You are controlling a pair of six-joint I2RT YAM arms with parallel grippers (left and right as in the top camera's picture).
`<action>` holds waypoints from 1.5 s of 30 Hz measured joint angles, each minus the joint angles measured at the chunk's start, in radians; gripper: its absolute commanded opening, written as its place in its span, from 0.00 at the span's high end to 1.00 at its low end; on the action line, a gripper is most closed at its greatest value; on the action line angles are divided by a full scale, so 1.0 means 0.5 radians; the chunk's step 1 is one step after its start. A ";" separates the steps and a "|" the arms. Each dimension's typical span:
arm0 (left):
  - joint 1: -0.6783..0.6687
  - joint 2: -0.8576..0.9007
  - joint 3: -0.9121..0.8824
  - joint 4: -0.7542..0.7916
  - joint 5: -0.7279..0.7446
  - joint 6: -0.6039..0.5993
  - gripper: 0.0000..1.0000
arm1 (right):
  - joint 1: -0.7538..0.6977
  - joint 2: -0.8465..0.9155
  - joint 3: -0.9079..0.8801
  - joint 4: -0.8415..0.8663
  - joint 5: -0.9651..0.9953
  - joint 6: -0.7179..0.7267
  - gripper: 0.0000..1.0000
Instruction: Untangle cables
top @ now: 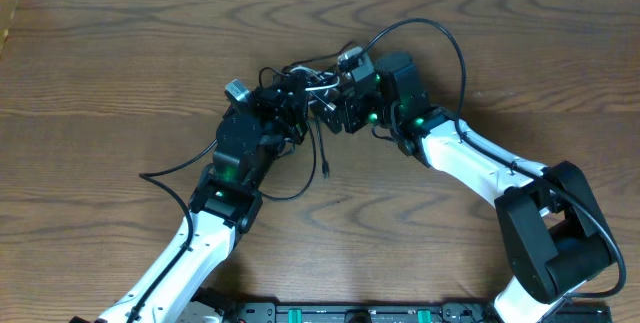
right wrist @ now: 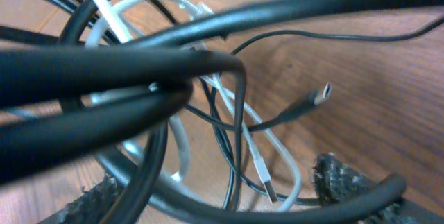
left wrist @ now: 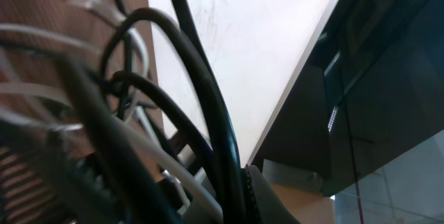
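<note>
The cables (top: pixel 320 87) form one knot at the table's middle, with both grippers at it. The left gripper (top: pixel 293 103) is shut on a black cable (left wrist: pixel 220 148), which runs down against its finger pad (left wrist: pixel 265 200); white strands (left wrist: pixel 139 44) loop behind. The right gripper (right wrist: pixel 222 182) is open, fingertips (right wrist: pixel 343 175) wide apart. Between them lie a white cable (right wrist: pixel 173 5) with its metal plug (right wrist: pixel 266 182) and a thin black cord (right wrist: pixel 232 154), untouched. A black plug end (right wrist: pixel 320 96) hangs free over the wood. One black cord end (top: pixel 326 168) trails toward the front.
A thin black cord (top: pixel 165 170) runs out to the left beside the left arm. The right arm's own black cable (top: pixel 445 33) arcs above the knot. Bare wooden table (top: pixel 120 53) surrounds the knot; a white wall edges the far side.
</note>
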 measured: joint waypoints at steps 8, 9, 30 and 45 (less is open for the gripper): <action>0.000 0.000 0.000 -0.002 0.015 0.000 0.92 | 0.000 0.000 0.000 0.013 0.058 0.008 0.59; 0.000 0.000 0.000 -0.001 0.022 0.000 0.92 | 0.000 0.000 0.000 0.013 0.064 0.008 0.52; 0.024 0.000 0.000 -0.006 0.135 -0.052 0.92 | -0.079 -0.005 0.014 -0.361 0.204 -0.007 0.99; 0.147 0.000 0.000 -0.263 0.088 -0.059 0.92 | -0.368 -0.484 -0.001 -1.729 0.262 -0.227 0.99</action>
